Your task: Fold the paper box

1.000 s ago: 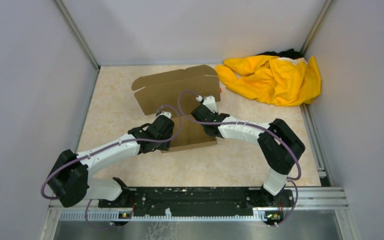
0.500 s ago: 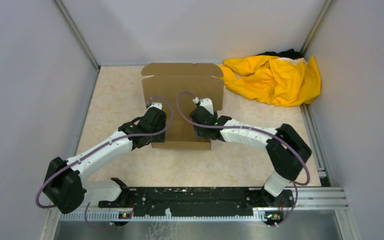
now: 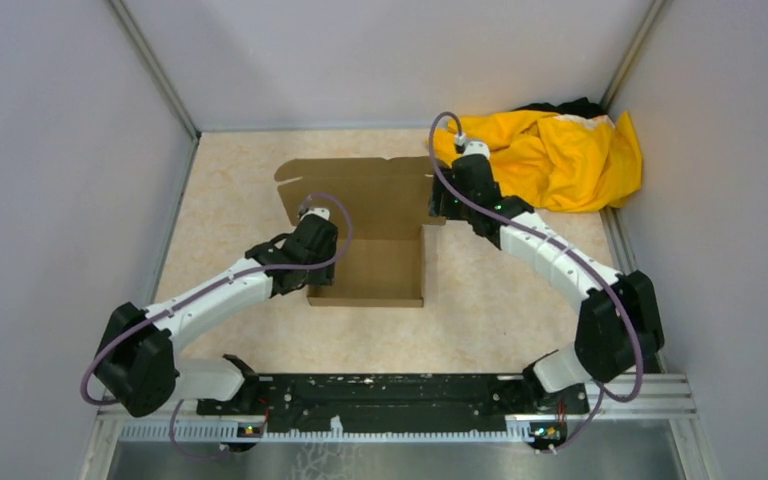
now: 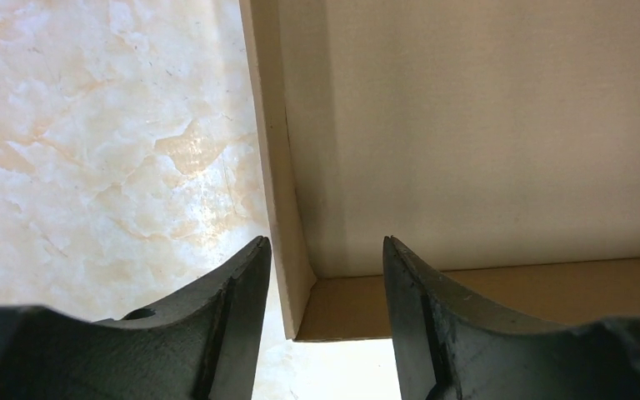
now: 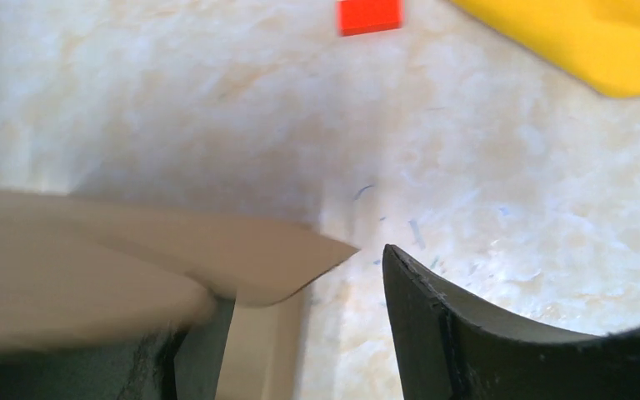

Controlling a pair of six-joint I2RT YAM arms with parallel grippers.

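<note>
The paper box (image 3: 370, 262) is plain brown cardboard lying square in the middle of the table, with its lid panel spread toward the far side. My left gripper (image 3: 312, 282) is at the box's near left corner. In the left wrist view the left gripper (image 4: 325, 254) is open and straddles the upright left wall (image 4: 287, 250) without touching it. My right gripper (image 3: 440, 208) hovers at the far right corner of the lid panel. In the right wrist view the right gripper (image 5: 308, 287) is open, and a rounded cardboard flap (image 5: 242, 250) covers its left finger.
A crumpled yellow cloth (image 3: 550, 155) fills the far right corner of the table, close to my right wrist. A tiny red block (image 5: 370, 14) lies on the marble-patterned tabletop (image 5: 500, 167) just beyond the right gripper. Grey walls enclose the table on three sides.
The box has turned from skewed to square with the table. The right gripper has opened and moved from the box's right wall to its far right corner. The left gripper stays by the left wall.
</note>
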